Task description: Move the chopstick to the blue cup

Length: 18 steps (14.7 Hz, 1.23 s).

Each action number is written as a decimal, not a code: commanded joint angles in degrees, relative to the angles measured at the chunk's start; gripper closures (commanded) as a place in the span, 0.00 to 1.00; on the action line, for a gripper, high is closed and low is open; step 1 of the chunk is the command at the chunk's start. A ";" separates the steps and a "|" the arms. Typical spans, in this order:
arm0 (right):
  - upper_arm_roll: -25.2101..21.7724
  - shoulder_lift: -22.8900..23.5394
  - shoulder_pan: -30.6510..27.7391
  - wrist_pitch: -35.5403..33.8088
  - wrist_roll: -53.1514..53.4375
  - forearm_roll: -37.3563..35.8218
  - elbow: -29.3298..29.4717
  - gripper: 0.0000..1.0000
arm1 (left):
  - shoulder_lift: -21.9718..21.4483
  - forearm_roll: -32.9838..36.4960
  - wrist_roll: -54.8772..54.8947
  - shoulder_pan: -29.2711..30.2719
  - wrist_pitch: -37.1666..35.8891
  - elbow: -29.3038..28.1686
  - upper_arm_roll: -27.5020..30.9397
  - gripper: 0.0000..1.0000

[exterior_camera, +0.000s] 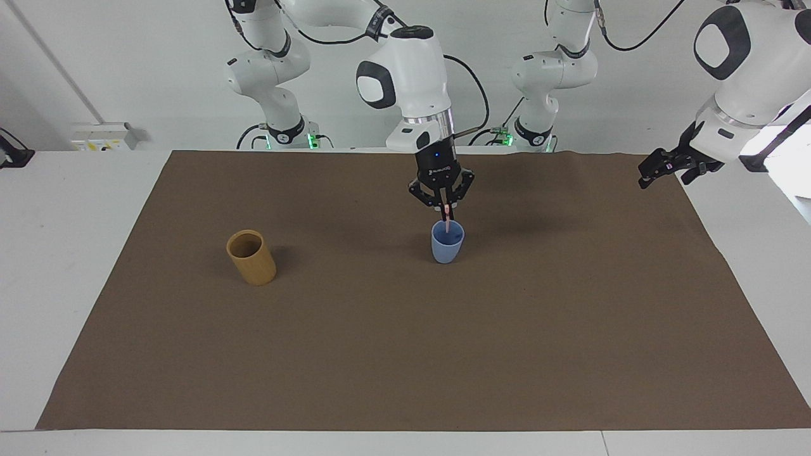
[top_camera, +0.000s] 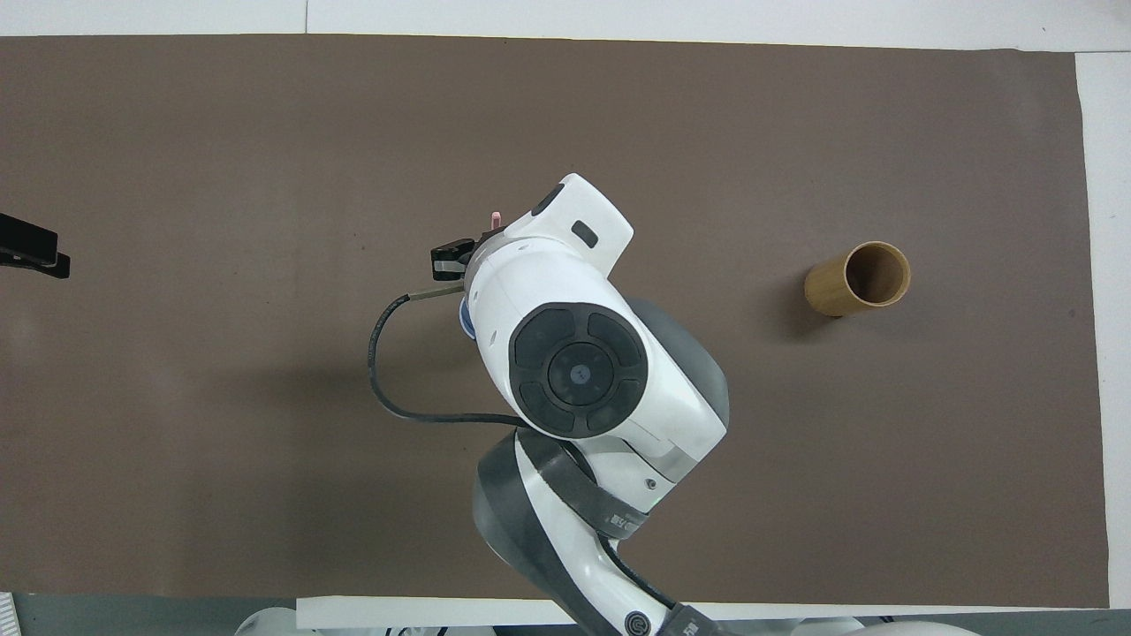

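Note:
The blue cup (exterior_camera: 447,244) stands upright near the middle of the brown mat. My right gripper (exterior_camera: 447,210) hangs just above its rim, shut on the thin pink chopstick (exterior_camera: 448,218), which slants down with its lower end inside the cup's mouth. In the overhead view the right arm covers nearly all of the cup; only a blue sliver of the cup (top_camera: 463,316) and a pink tip of the chopstick (top_camera: 497,215) show past the wrist. My left gripper (exterior_camera: 659,171) waits open and holds nothing, raised over the mat's edge at the left arm's end.
A taller tan cylindrical holder (exterior_camera: 251,257) stands upright toward the right arm's end of the mat (exterior_camera: 405,354), about as far from the robots as the blue cup. A black cable (top_camera: 380,371) loops off the right wrist.

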 commanded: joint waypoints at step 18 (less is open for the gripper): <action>-5.77 -15.16 -41.30 -60.64 -47.91 8.28 11.38 0.00 | -0.93 0.74 0.65 0.03 0.07 -0.49 -0.40 0.00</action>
